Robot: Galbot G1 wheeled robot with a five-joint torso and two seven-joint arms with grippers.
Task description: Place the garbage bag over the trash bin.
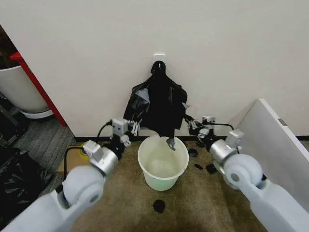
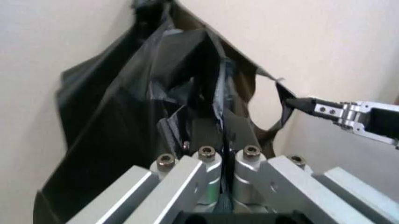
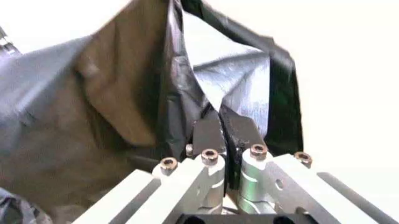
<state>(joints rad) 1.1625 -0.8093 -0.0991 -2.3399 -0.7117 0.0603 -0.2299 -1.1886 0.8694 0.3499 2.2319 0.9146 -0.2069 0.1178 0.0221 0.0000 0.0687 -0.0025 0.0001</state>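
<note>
Both arms reach forward from the shoulders toward the wall, elbows low, forearms angled inward so the two wrists flank a hanging black bundle.

The garbage bag (image 1: 157, 104) hangs against the wall from a white hook (image 1: 159, 59), spreading between the two pincers and dropping a thin tail just past them into the mouth of the bin.

The trash bin (image 1: 162, 180), a white bucket, stands on the brown carpet (image 1: 203, 203) just below and between the pincers, nearer the robot than the wall.

The left pincer (image 1: 134, 127) sits at the bag's left lower edge; in the left wrist view (image 2: 221, 135) its fingers are pressed together on a fold of black plastic.

The right pincer (image 1: 189, 122) sits at the bag's right edge, level with the left one; in the right wrist view (image 3: 221, 123) its fingers are likewise closed, with film pinched between them.

Small black crumpled scraps (image 1: 210, 168) lie on the carpet below the right pincer, and another scrap (image 1: 159, 206) lies in front of the bin.
</note>
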